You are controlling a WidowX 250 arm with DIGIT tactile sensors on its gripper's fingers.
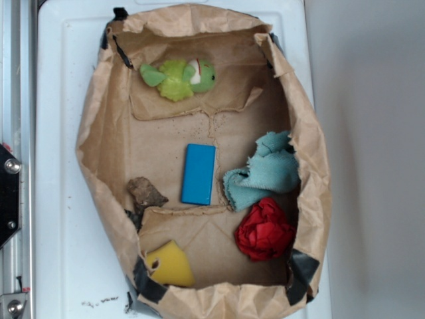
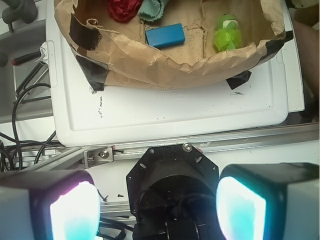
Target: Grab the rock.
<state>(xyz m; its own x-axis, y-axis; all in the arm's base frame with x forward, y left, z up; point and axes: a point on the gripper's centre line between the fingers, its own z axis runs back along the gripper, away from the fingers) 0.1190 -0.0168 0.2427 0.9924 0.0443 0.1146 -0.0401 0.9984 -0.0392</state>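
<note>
The rock (image 1: 146,193) is a small jagged grey-brown stone lying on the floor of the open brown paper bag (image 1: 99,106), near its left wall and left of the blue block (image 1: 199,174). No part of the arm shows in the exterior view. In the wrist view my gripper (image 2: 158,207) is open, its two glowing pads (image 2: 75,212) far apart with nothing between them. It hangs over the robot's black base, well away from the bag (image 2: 165,65). The bag's near wall hides the rock in that view.
Also in the bag are a green plush toy (image 1: 179,78), a teal cloth (image 1: 265,171), a red cloth ball (image 1: 265,229) and a yellow wedge (image 1: 170,264). The bag stands on a white tray (image 2: 175,107). Cables (image 2: 20,100) and a metal rail (image 2: 225,140) lie by the base.
</note>
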